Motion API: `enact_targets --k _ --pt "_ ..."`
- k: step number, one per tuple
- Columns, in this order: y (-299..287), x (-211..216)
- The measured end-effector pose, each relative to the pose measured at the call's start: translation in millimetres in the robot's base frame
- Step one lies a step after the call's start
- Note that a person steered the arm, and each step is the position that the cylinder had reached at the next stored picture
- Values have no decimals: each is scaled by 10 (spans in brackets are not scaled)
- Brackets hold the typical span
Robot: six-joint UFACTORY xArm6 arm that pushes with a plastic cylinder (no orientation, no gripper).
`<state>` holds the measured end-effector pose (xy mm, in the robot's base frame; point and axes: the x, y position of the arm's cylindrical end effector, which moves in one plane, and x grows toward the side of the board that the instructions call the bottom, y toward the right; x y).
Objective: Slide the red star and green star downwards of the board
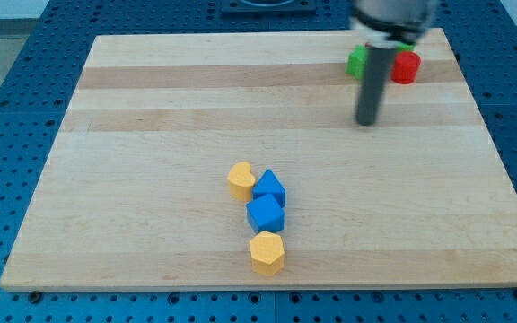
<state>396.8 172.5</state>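
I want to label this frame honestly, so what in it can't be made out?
- Green block and red block, camera view: the rod covers part of each; star shapes unconfirmed.
- Whether my tip touches the board: not clear.
- Arm above the rod: blurred and cut off by the view's top.

A pale striped wooden board (151,135) on a blue perforated table (16,54) carries green (357,61) and red (407,66) blocks, two yellow blocks (240,179) (267,252), and two blue blocks (269,189) (266,214); the dark grey rod is my gripper.
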Motion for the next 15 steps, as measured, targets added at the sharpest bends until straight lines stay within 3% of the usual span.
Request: enact_targets --k 1,2,3,6,8,9,13,14,15 --pt "796 -209" --pt "799 -210" --pt "800 -1161" --pt "768 -2042" --pt "600 -1888" --pt "438 -1562" --pt "-662 -935" --pt "-261 -1051" --pt "-6 -1486"
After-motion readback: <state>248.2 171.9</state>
